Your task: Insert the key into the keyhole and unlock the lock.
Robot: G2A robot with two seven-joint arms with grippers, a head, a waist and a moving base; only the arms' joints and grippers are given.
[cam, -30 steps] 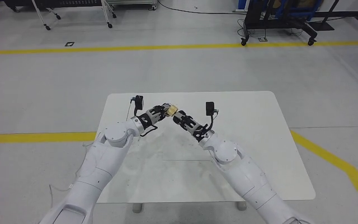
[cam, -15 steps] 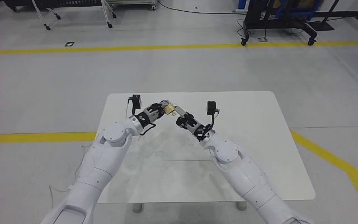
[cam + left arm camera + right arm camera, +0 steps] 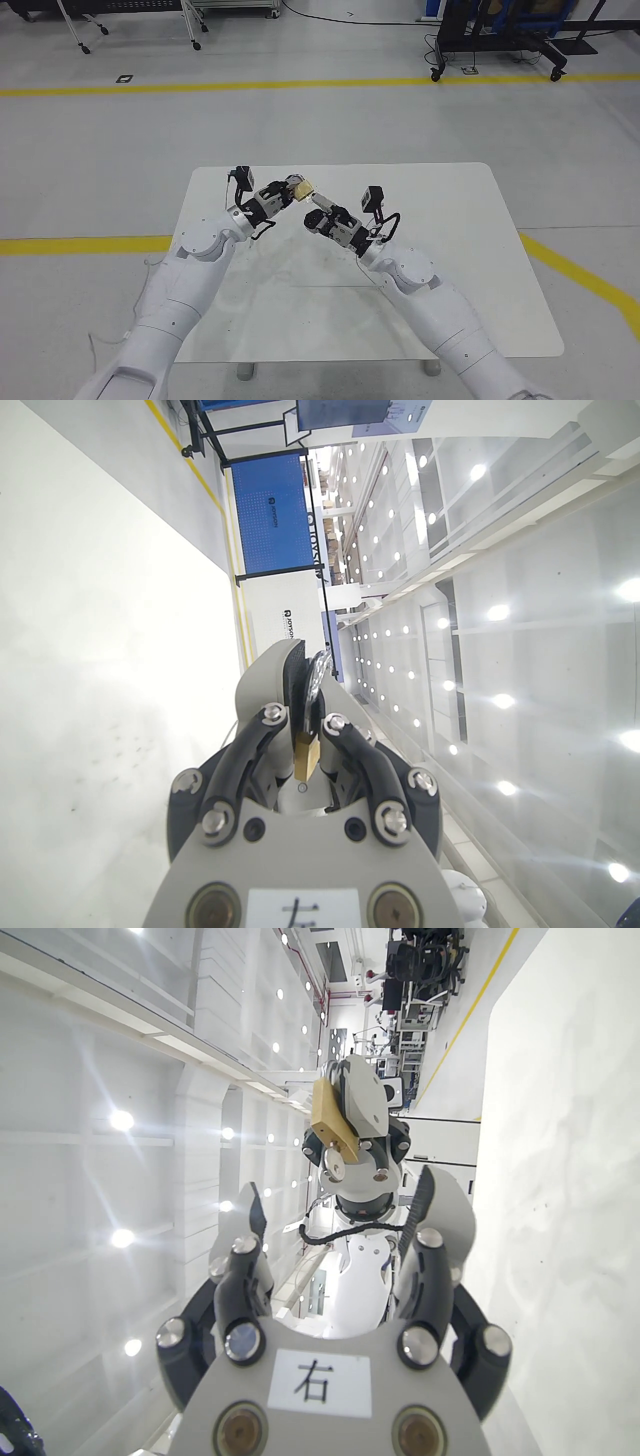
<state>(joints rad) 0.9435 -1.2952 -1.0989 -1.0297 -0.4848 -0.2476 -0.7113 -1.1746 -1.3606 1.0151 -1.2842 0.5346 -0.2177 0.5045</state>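
Brass padlock [image 3: 332, 1120] sat clamped in my left gripper [image 3: 312, 680], key [image 3: 334, 1167] inserted. My right gripper [image 3: 341, 1190] gaped empty; grasping and turning the key seemingly remained.

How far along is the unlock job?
Done: the key is inserted in the padlock. In hand: the left claw is shut on the padlock; the right claw is open, apart from the key. Left: regrip and turn the key. I can't tell whether it's unlocked yet.
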